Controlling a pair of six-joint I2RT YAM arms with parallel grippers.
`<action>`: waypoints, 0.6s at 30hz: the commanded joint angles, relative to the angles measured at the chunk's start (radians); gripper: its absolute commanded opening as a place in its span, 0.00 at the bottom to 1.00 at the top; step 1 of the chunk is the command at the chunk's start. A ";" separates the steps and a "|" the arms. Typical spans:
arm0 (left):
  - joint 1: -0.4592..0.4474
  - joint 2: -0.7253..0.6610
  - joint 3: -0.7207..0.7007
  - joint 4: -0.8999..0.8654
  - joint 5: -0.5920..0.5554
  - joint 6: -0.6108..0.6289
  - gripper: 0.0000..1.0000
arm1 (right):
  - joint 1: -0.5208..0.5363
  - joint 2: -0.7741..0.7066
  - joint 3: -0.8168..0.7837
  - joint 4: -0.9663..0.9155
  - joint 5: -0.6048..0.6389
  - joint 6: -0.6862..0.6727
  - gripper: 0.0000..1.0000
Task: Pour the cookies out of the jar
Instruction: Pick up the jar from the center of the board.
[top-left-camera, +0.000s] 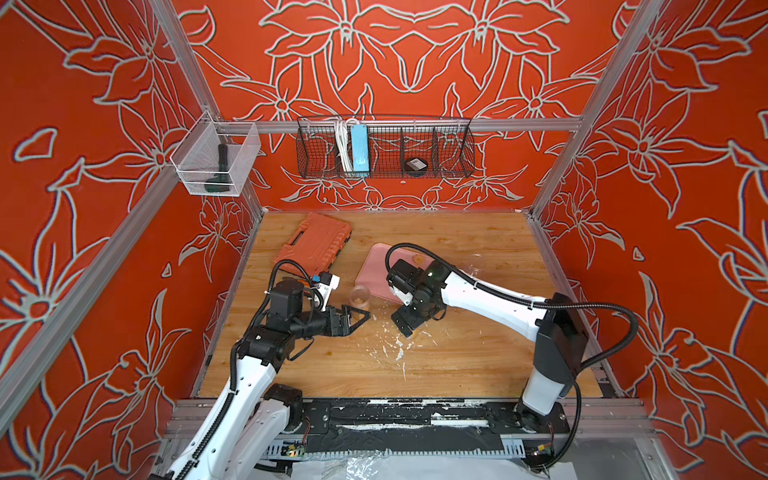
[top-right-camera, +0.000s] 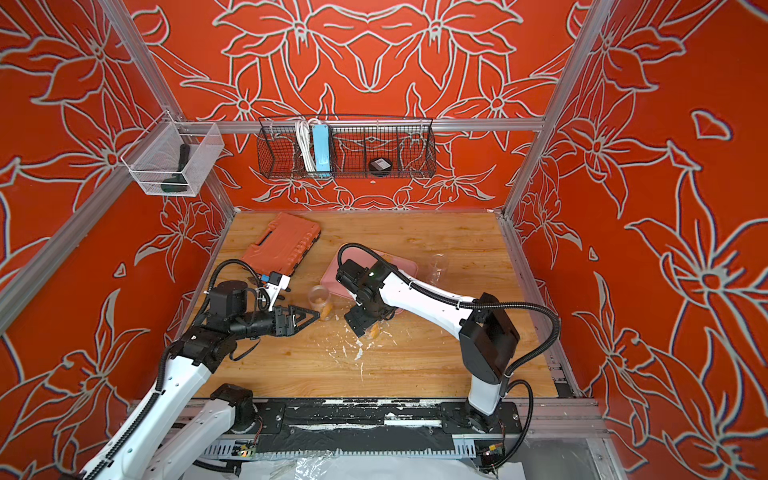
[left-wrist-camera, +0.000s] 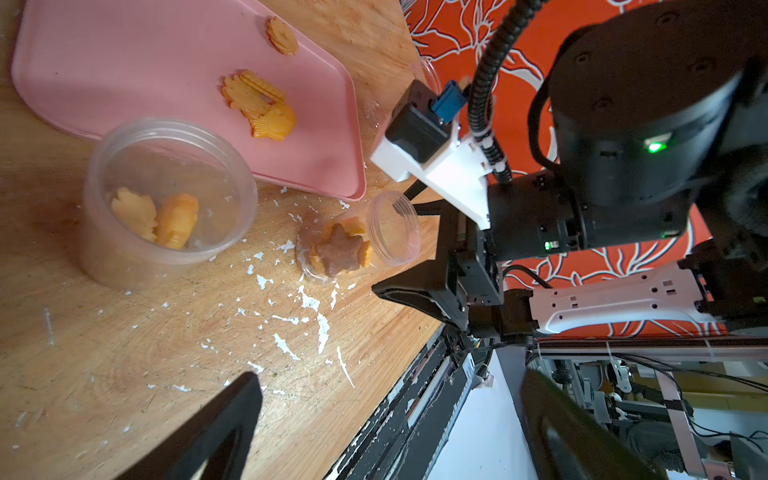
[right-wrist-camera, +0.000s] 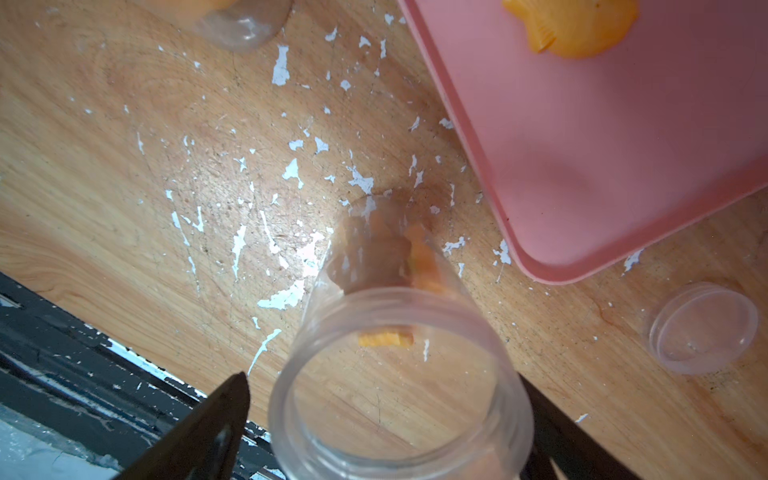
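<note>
A clear jar (left-wrist-camera: 357, 249) stands upright on the wooden table. In it are a brown star cookie (left-wrist-camera: 336, 249) and orange cookies (right-wrist-camera: 424, 262). My right gripper (right-wrist-camera: 390, 415) straddles its mouth end (right-wrist-camera: 399, 374), jaws open; one finger (right-wrist-camera: 232, 407) stands clear of the wall. A second clear jar (top-left-camera: 360, 297) stands upright and holds two cookies (left-wrist-camera: 156, 214). More cookies (left-wrist-camera: 257, 99) lie on the pink tray (left-wrist-camera: 124, 62). My left gripper (top-left-camera: 361, 322) is open and empty, just in front of the second jar.
A clear lid (right-wrist-camera: 702, 328) lies by the tray's corner. A clear cup (top-right-camera: 438, 266) stands to the tray's right. An orange tool case (top-left-camera: 313, 245) lies at the back left. White flakes (top-left-camera: 395, 345) litter the table. The table's front edge (left-wrist-camera: 415, 365) is close.
</note>
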 joint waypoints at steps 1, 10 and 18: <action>0.003 -0.012 0.005 -0.011 -0.002 0.019 0.98 | 0.007 0.031 0.040 -0.017 0.020 -0.012 0.94; 0.003 -0.015 0.002 -0.012 -0.005 0.021 0.98 | 0.007 0.058 0.047 -0.022 0.022 -0.011 0.89; 0.003 -0.017 0.004 -0.017 -0.008 0.021 0.98 | 0.007 0.061 0.047 -0.026 0.024 -0.009 0.83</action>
